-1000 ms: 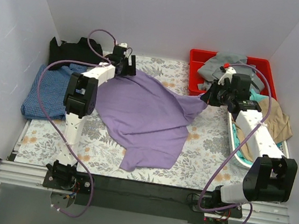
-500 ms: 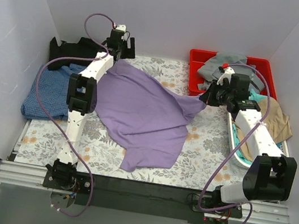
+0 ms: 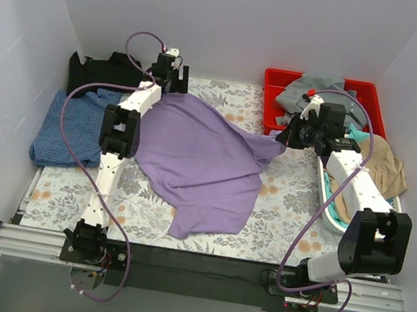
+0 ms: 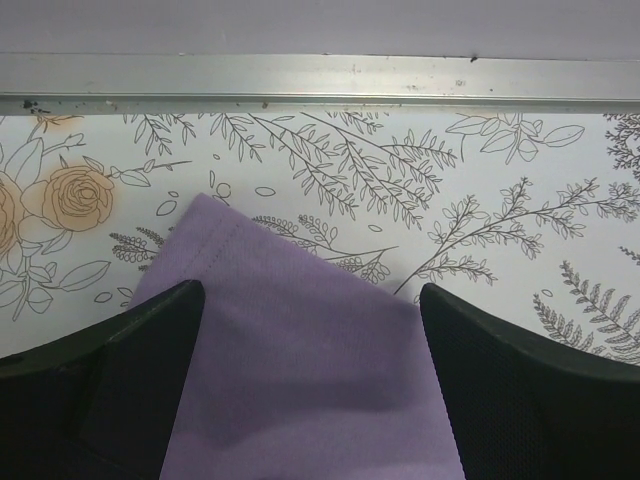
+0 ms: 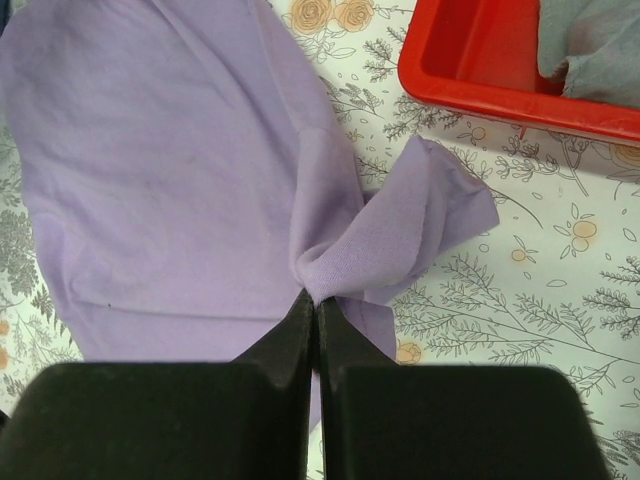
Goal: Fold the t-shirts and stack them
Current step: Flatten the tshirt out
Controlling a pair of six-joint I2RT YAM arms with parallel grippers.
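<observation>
White walls are boxing in your workspace on three sides, and the floral-print tabletop (image 3: 295, 211) is showing bare along its near edge and in a strip between the lilac t-shirt (image 3: 201, 155) and the white tray (image 3: 326, 212) on the right. The lilac t-shirt is lying spread and rumpled across the middle.

Your left gripper (image 4: 310, 300) is hanging over the shirt's far corner with its jaws standing wide, one finger on either side of the cloth; you cannot tell whether they are touching it. That corner is sitting near the metal rail (image 4: 320, 78) at the table's far edge.

Your right gripper (image 5: 316, 300) is pinching a bunched fold at the shirt's right edge, jaws fully together on it, just beside the near-left corner of the red bin (image 3: 275, 81), which is holding a grey garment (image 3: 299, 95).

At the left edge, the blue checked t-shirt (image 3: 69, 129) is lying with the black t-shirt (image 3: 99, 70) behind it in the far corner.
</observation>
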